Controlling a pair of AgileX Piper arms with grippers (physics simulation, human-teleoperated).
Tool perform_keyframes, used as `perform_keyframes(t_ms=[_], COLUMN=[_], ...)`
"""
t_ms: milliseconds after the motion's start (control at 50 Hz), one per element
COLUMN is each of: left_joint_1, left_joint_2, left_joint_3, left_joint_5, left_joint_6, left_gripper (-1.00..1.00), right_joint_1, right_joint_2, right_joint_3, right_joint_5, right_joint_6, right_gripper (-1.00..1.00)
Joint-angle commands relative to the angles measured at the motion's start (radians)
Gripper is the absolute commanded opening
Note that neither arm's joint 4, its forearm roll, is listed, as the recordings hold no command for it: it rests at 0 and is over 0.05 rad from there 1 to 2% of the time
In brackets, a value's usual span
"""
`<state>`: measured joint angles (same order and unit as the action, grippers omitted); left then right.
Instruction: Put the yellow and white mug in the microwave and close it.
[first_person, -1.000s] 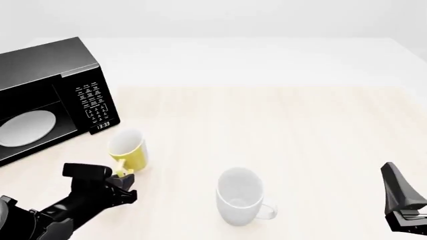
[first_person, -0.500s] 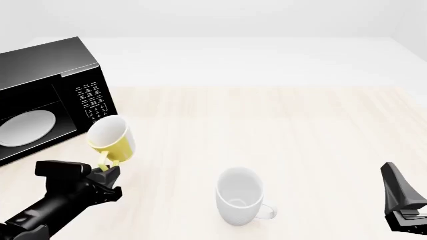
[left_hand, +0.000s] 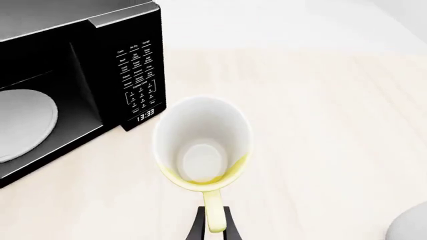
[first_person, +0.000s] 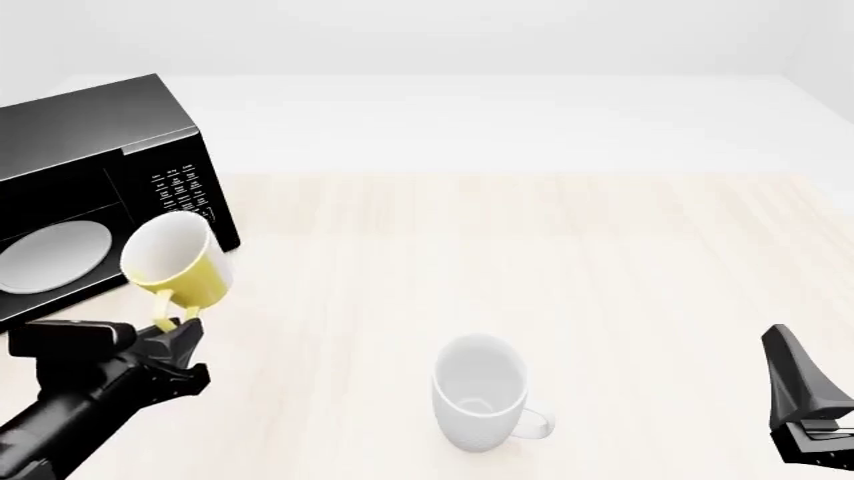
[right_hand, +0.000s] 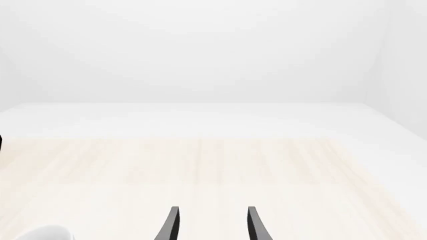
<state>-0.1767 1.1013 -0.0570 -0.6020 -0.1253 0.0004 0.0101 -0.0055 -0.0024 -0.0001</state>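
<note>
At the left edge of the front view, the left tool (first_person: 171, 335) grips the yellow mug (first_person: 174, 262) by its handle, held off the bench (first_person: 561, 240) and tipped towards the open microwave (first_person: 94, 190), presumably to slide it inside, while the right tool (right_hand: 210, 222) waits released, lower right.

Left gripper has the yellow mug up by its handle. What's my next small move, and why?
Probably carry the yellow and white mug further left toward the open microwave. The left gripper holds its handle, the mug is off the table, in front of the button panel, not yet over the turntable plate.
</note>
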Motion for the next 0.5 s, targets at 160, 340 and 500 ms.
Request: perform_keyframes(t_ms=[160, 340, 500], left_joint_1=[0.126, 0.196, 0.258], left_joint_2=[-0.040, -0.030, 0.000], left_joint_3=[-0.006, -0.015, -0.023], left_joint_5=[0.020, 0.016, -0.001], left_joint_6=[0.003, 0.013, 0.021], left_gripper=[-1.00, -1.00, -1.00], right_joint_1=[0.000, 0.000, 0.000], right_joint_2=[-0.002, -0.002, -0.002], right_joint_3=[0.001, 0.001, 0.001], right_joint_5=[0.001, 0.001, 0.001], right_joint_6=[0.000, 0.000, 0.000], right_gripper=[1.00, 1.00, 1.00])
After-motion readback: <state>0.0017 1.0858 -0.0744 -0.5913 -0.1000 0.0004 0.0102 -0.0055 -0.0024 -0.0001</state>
